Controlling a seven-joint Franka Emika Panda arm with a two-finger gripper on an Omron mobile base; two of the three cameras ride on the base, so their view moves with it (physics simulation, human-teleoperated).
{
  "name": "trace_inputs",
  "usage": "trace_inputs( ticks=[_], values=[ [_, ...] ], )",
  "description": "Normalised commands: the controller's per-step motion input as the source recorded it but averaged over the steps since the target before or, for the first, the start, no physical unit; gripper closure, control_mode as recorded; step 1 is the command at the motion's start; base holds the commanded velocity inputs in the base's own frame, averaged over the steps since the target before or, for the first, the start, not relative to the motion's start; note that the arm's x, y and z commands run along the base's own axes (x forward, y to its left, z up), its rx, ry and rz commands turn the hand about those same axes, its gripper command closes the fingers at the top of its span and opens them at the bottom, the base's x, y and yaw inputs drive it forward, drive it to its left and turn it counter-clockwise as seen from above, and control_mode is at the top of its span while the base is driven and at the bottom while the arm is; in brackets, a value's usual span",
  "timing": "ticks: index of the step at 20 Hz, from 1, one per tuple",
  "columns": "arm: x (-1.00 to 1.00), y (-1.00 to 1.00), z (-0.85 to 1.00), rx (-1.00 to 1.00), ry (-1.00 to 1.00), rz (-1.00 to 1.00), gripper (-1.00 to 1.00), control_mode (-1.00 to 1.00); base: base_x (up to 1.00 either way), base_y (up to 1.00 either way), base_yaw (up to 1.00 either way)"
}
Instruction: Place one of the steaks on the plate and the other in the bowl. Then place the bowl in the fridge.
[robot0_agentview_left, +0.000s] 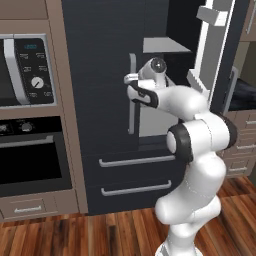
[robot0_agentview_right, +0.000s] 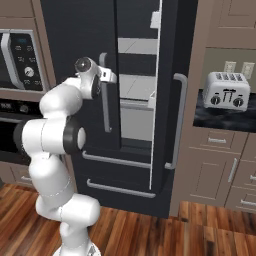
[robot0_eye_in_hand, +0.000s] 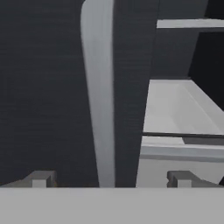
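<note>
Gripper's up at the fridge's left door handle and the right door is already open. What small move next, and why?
Probably ease the gripper straight forward so its open fingers close around the left door's silver handle. In the hand view the handle runs upright between the fingertips, so it looks lined up. The fridge right door is ajar, showing shelves.

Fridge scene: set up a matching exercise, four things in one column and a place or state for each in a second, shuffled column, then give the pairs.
Things
1. fridge
2. gripper
3. toaster
4. microwave

Place or state
A. on the dark counter right of the fridge
B. built into the cabinets left of the fridge, above the oven
C. right door swung open, pale shelves showing
D. open, fingertips either side of the left door's silver handle

Pairs: 1-C, 2-D, 3-A, 4-B
</note>
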Motion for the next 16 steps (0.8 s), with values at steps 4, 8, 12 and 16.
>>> trace_inputs(
  ticks=[4, 8, 12, 16],
  values=[
    [0.70, 0.00, -0.08, 0.00, -0.07, 0.02, -1.00, -1.00, 0.00, 0.00, 0.00],
    [0.97, 0.00, 0.00, 0.00, 0.03, 0.00, -1.00, -1.00, 0.00, 0.00, 0.00],
    [1.00, 0.00, 0.00, 0.00, 0.14, 0.00, -1.00, -1.00, 0.00, 0.00, 0.00],
    [1.00, 0.09, 0.00, 0.00, 0.18, 0.00, -1.00, -1.00, 0.00, 0.00, 0.00]
  ],
)
